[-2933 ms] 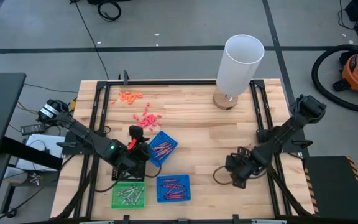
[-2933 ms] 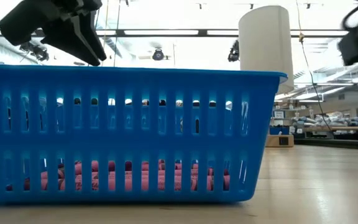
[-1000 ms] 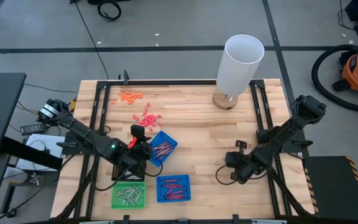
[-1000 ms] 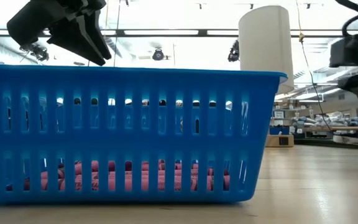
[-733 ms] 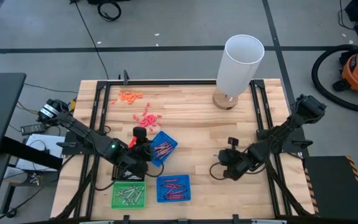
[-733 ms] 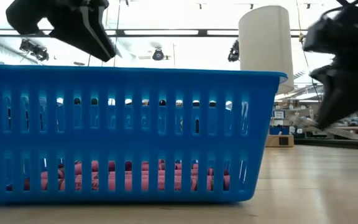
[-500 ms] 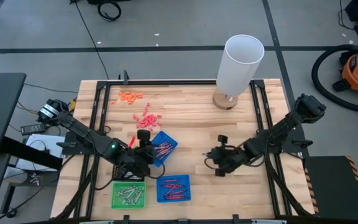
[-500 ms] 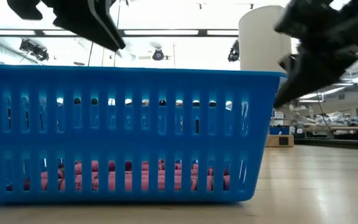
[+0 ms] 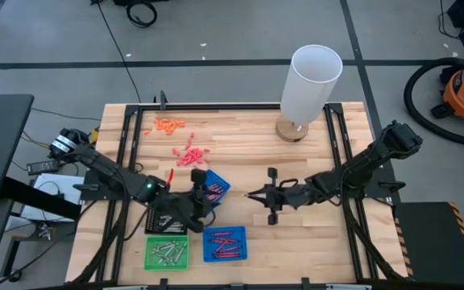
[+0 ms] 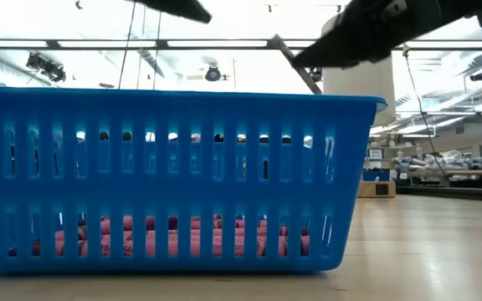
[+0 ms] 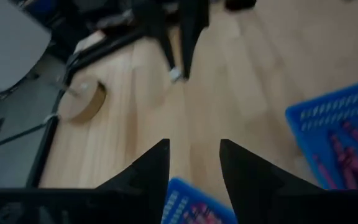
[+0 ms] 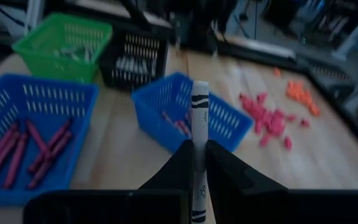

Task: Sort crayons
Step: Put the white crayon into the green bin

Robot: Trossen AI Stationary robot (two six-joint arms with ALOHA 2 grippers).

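Holding one grey-silver crayon (image 12: pixel 199 134) pinched upright between its nearly closed fingers, right gripper (image 9: pixel 252 196) reaches out over the middle of the wooden surface (image 9: pixel 248 149). Ahead of this gripper: a tilted blue tray (image 12: pixel 191 118) with red crayons; beyond that, a black tray (image 12: pixel 134 61) and a green tray (image 12: pixel 64 38) with grey crayons; to one side of it, a second blue tray (image 12: pixel 23 143) of red crayons (image 12: pixel 27 144); to the other side, loose pink bits (image 12: pixel 267 121) and orange bits (image 12: pixel 300 93). Left gripper (image 9: pixel 190 203) hangs over the tilted blue tray, fingers parted and nothing between them, as the left wrist view shows. Step in hand, by judgement: carrying a grey crayon toward its matching tray. Next move likely calls for the left gripper to meet the right one over the middle of the wooden surface and take over the crayon.
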